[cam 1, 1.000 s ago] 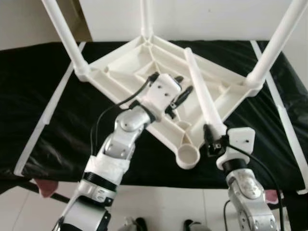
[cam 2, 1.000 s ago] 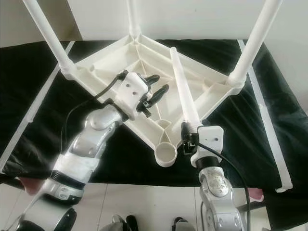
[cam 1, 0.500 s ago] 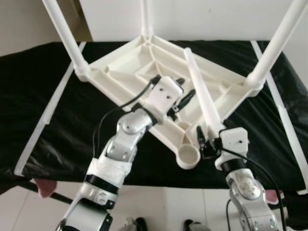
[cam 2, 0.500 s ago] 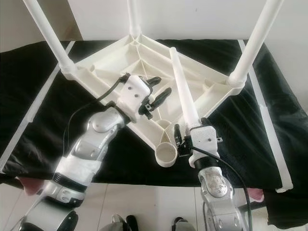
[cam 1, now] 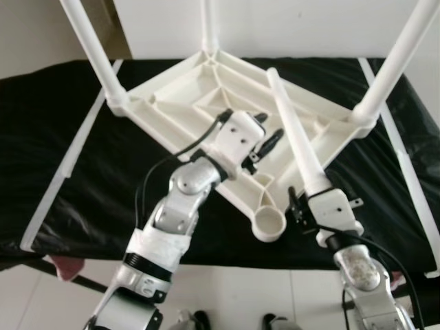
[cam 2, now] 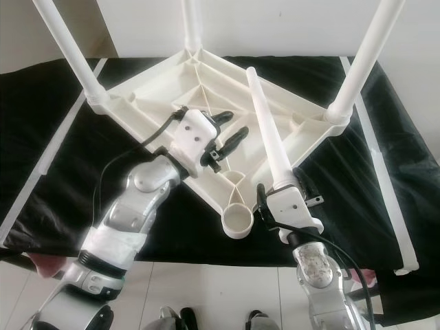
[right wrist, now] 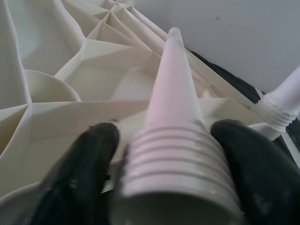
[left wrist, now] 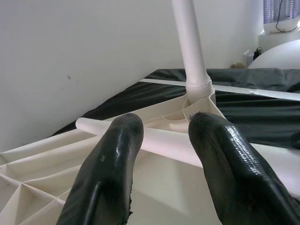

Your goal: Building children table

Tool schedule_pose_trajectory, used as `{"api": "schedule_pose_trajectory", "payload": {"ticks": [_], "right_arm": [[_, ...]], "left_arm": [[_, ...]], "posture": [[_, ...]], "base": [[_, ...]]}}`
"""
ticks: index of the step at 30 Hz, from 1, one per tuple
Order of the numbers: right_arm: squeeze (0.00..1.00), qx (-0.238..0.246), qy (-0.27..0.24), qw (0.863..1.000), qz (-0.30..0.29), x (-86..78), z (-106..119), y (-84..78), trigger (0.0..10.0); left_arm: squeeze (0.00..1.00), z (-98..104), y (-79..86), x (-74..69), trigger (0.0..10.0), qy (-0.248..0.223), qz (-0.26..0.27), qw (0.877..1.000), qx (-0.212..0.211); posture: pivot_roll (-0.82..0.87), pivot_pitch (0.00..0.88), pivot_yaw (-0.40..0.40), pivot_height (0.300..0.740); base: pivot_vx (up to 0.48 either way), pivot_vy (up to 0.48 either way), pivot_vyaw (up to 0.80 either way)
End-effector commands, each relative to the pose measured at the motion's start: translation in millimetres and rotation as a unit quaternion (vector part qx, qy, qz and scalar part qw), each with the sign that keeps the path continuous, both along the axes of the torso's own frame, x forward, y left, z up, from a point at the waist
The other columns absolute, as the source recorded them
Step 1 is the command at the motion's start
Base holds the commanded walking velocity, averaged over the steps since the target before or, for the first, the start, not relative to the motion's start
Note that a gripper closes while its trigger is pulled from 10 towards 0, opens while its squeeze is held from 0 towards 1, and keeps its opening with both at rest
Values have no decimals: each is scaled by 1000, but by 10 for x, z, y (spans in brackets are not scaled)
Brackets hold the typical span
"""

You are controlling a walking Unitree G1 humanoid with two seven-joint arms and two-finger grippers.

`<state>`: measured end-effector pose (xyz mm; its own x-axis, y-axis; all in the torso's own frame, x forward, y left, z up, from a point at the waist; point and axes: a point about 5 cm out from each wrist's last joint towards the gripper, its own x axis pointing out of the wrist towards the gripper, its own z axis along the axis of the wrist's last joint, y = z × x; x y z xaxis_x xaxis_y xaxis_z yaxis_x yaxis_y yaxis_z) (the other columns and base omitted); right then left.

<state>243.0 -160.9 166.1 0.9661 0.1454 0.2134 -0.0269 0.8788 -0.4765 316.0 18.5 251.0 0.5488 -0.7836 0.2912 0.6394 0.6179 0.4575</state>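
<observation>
Three white plastic legs (cam 1: 93, 51) are seen already screwed into corner sockets of the upturned white plastic children's tabletop (cam 1: 199, 93), which lies ribbed underside up on a black cloth-covered work surface (cam 1: 48, 151). One corner socket (cam 1: 269, 223), the round one nearest the robot, is shown without a leg. A fourth loose white tapered plastic leg (cam 1: 292, 134) is seen with its threaded end in the right gripper (cam 1: 309, 203), whose two black fingers (right wrist: 91, 154) stand open around the ridged thread, as is shown in the right wrist view. This leg is seen slanting over the tabletop's underside, its narrow tip directed away from the robot and its threaded end just beside the vacant socket, to the right of it.

The left gripper (cam 1: 265, 137) is held above the ribbed underside near the tabletop's middle, with its fingers (left wrist: 108, 173) spread apart and nothing between them; the loose leg is seen just beyond them in the left wrist view. White strips (cam 1: 65, 165) are laid along both sides of the black cloth.
</observation>
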Motion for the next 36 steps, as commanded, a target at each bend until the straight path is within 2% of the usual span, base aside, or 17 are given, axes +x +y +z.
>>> {"api": "schedule_pose_trajectory", "payload": {"ticks": [1,3,7,9,10,14,16,17,21,22,23,25,28,29,30,31,36], "right_arm": [[0,11,22,1000,-6,-13,-80,-13,0],[0,32,26,999,-10,-10,-88,-16,0],[0,150,37,988,0,4,-57,8,0],[0,261,33,965,3,28,3,17,0],[0,261,33,965,3,28,3,17,0],[0,438,39,898,17,75,62,36,0],[0,465,41,884,19,85,71,36,0],[0,470,39,881,33,93,108,48,10000],[0,422,29,904,61,94,194,79,10000],[0,353,25,934,53,99,192,78,10000],[0,353,25,934,53,99,192,78,10000],[0,245,12,969,28,102,187,37,10000],[0,207,6,978,19,101,184,8,10000],[137,212,8,977,21,101,178,6,10000],[137,212,8,977,21,101,178,6,10000],[1000,219,13,976,20,99,163,-4,10000],[1000,234,22,972,19,95,125,-12,10000]], "left_arm": [[0,-24,-7,-18,10000,2,2,1000,3],[0,-23,-6,-19,10000,3,1,1000,2],[0,-17,-5,-19,10000,1,1,1000,3],[0,-14,-5,-23,10000,1,1,1000,3],[0,-14,-5,-23,10000,1,1,1000,3],[0,-9,-9,-34,10000,1,0,1000,2],[0,-9,-12,-37,10000,1,-1,1000,1],[0,-8,-17,-40,10000,1,-1,1000,0],[0,-9,-34,-53,10000,2,-4,1000,0],[0,-12,-43,-60,10000,3,-6,1000,-1],[0,-12,-43,-60,10000,3,-6,1000,-1],[0,-19,-60,-78,10000,5,-9,1000,-1],[0,-21,-70,-89,10000,5,-10,1000,-2],[0,-21,-73,-92,10000,6,-11,1000,-2],[0,-21,-73,-92,10000,6,-11,1000,-2],[0,-22,-75,-94,10000,6,-11,1000,-3],[0,-19,-75,-93,10000,7,-11,1000,-3]], "posture": [[-157,168,49,740],[-157,168,49,740],[-155,168,49,740],[-154,166,49,740],[-154,166,49,740],[-154,165,49,740],[-154,165,49,740],[-153,166,48,740],[-153,166,48,740],[-151,170,47,740],[-151,170,47,740],[-150,172,46,740],[-149,172,45,740],[-149,172,45,740],[-149,172,45,740],[-148,173,45,740],[-148,173,47,740]], "base": [[0,0,0],[0,0,0],[0,0,0],[0,0,0],[0,0,0],[0,0,0],[0,0,0],[0,0,0],[0,0,0],[0,0,0],[0,0,0],[0,0,0],[0,0,0],[0,0,0],[0,0,0],[0,0,0],[0,0,0]]}}
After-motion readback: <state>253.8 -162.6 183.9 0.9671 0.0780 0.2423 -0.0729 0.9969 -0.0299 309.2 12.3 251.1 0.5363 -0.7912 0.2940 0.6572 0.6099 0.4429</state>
